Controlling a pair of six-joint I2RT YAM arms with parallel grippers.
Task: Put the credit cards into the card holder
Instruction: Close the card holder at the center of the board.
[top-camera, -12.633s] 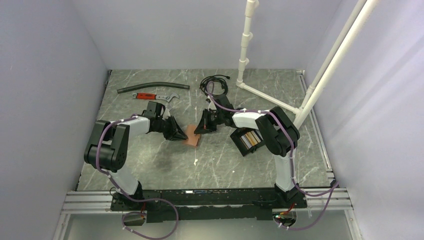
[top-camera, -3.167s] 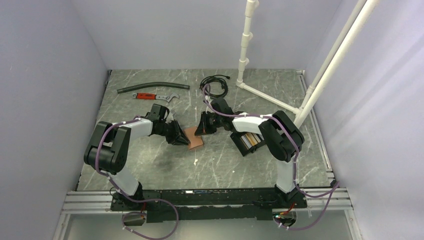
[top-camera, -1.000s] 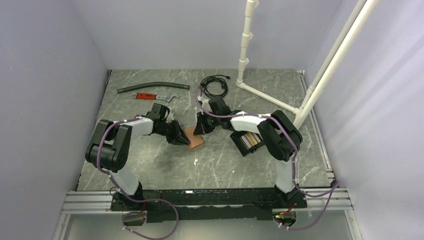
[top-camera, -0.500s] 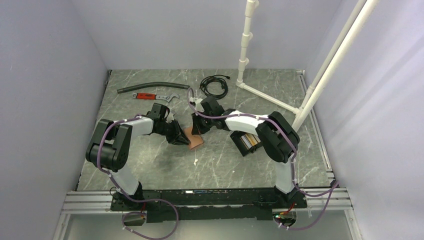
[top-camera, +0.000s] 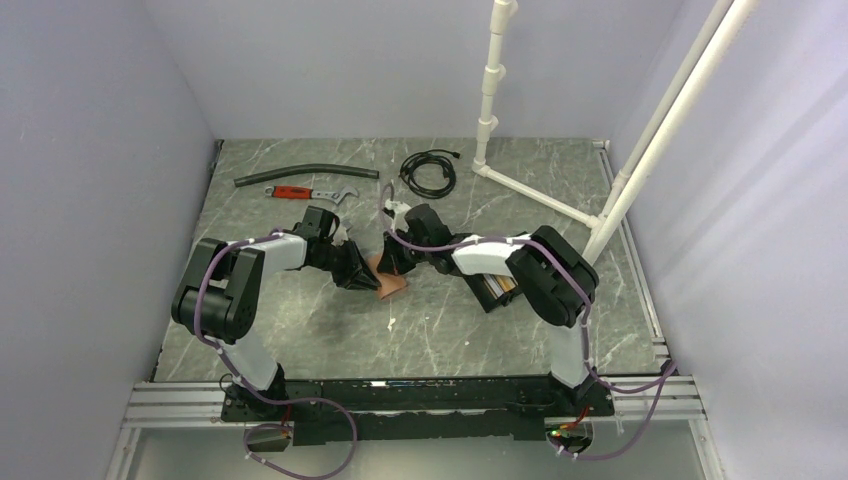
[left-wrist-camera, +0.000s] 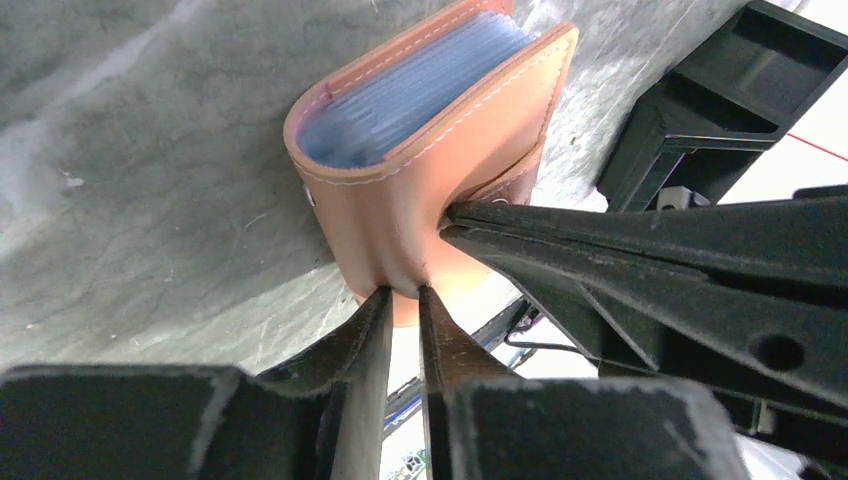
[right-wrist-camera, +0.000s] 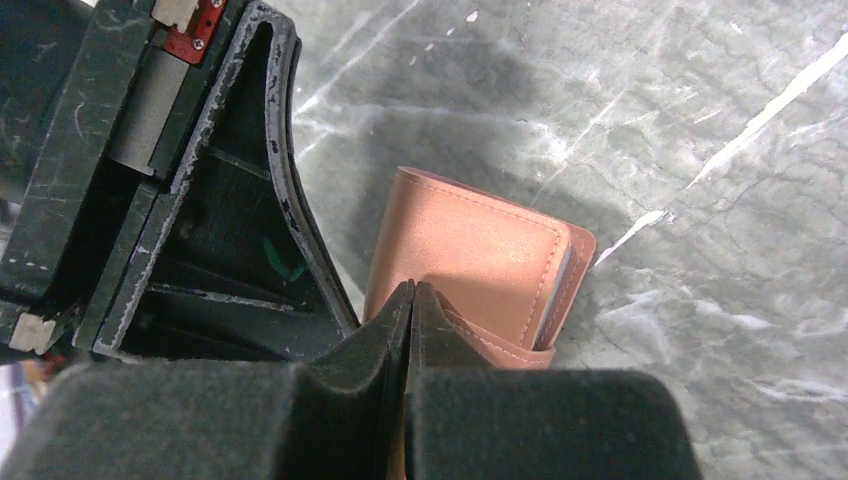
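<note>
A small tan leather wallet lies mid-table with bluish clear sleeves showing in its open side. My left gripper is shut on the wallet's folded spine. My right gripper comes from the other side and is shut on the wallet's snap strap; its closed fingers show in the left wrist view. The black card holder sits to the right, partly under my right arm, with gold and brown credit cards in it.
A black hose, a red-handled wrench and a coiled black cable lie at the back. A white pipe frame stands at the back right. Grey walls close in both sides.
My right gripper has turned and is closed on the wallet's strap. The left gripper has shifted slightly and the wallet has turned.
</note>
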